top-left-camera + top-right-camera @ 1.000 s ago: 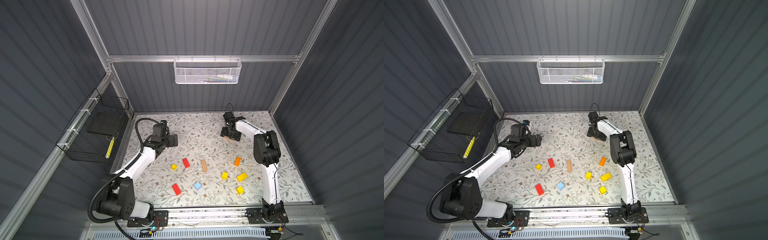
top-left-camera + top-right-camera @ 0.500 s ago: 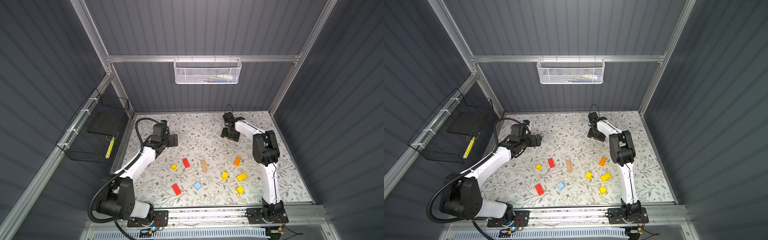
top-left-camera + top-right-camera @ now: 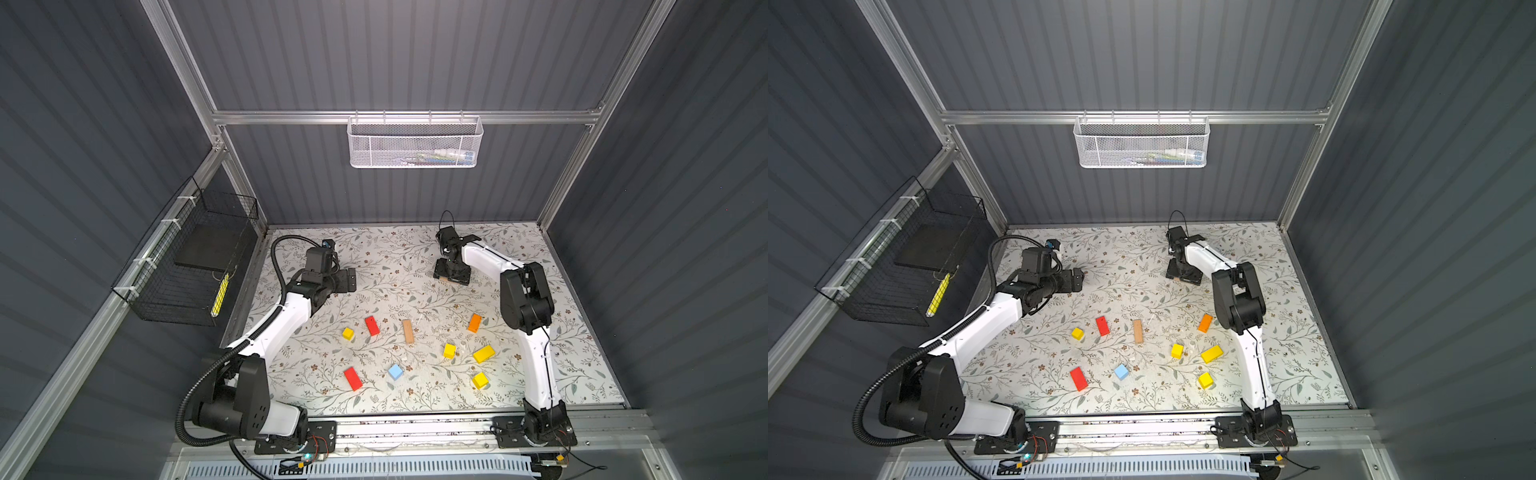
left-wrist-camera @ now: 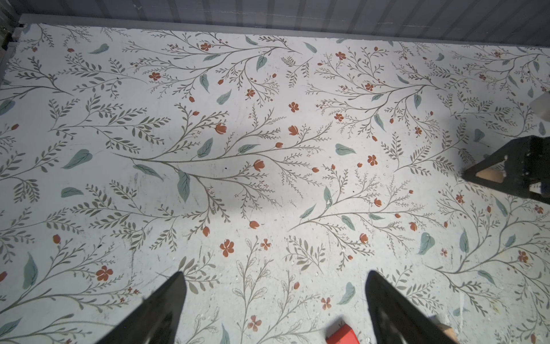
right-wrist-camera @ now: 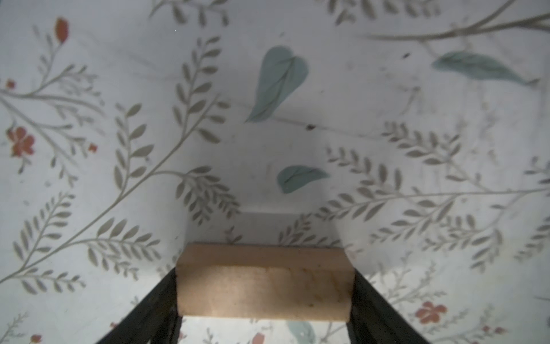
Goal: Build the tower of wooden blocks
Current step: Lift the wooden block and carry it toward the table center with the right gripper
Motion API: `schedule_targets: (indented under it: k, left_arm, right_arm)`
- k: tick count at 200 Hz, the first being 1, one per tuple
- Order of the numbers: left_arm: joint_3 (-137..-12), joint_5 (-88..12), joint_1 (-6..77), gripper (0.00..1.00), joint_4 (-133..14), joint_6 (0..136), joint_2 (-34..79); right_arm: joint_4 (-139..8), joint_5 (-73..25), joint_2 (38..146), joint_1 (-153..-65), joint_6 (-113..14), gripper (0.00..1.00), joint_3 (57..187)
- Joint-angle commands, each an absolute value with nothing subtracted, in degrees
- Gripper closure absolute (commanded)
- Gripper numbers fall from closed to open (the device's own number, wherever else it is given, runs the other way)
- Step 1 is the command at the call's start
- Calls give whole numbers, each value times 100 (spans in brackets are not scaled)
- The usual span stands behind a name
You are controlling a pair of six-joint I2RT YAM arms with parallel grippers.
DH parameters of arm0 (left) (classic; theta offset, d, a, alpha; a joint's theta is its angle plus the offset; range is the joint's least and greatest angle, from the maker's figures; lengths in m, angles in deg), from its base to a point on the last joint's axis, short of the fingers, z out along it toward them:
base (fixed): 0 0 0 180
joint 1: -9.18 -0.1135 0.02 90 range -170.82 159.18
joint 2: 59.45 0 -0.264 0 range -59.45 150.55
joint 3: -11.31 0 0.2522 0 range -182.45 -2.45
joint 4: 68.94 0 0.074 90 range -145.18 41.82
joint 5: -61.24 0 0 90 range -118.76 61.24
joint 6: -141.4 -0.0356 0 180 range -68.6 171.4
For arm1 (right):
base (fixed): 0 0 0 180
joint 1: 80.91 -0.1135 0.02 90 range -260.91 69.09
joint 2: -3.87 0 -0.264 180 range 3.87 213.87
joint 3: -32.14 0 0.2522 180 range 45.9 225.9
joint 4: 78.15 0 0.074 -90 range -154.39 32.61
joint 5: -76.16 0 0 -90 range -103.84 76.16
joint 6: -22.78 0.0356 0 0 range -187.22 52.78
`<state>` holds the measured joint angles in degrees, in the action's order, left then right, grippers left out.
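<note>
My right gripper (image 3: 452, 275) is at the back of the table, shut on a bare tan brick (image 5: 263, 286) that spans its jaws just over the mat. The other wood blocks lie singly in the front half: two red bricks (image 3: 372, 325) (image 3: 353, 378), a second tan brick (image 3: 408, 331), an orange brick (image 3: 474, 323), a yellow brick (image 3: 483, 353), three yellow cubes (image 3: 348, 333) and a light-blue cube (image 3: 395, 372). My left gripper (image 3: 351, 280) hangs open at the back left over bare mat, a red brick (image 4: 342, 336) near its fingertips. No tower is in view.
The floral mat (image 3: 374, 257) is walled by dark panels at the back and sides. A black wire basket (image 3: 187, 266) hangs on the left wall and a white mesh basket (image 3: 415, 141) on the back wall. The arms' base rail (image 3: 415, 428) runs along the front.
The right gripper's jaws have narrowed onto the tan brick at the back of the table. The left arm and the loose blocks have not moved.
</note>
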<state>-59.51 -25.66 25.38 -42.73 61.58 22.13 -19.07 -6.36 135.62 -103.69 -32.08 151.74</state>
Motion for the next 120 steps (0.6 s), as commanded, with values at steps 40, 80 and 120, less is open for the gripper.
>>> schedule_targets:
  k: [40,80,120]
  left_arm:
    - [-6049,-2670,2588,6,-4188,6204,2059]
    - [-5996,-2674,2596,7,-4218,6230,1991]
    - [-5976,-2685,2612,7,-4231,6248,1935]
  right_arm:
    - [-1631,-784,13409,-11145,-3180,41,15295]
    - [-1627,-909,13430,-11529,-3027,40,15262]
    - [-1714,-942,13395,-11758,-2821,40,15086]
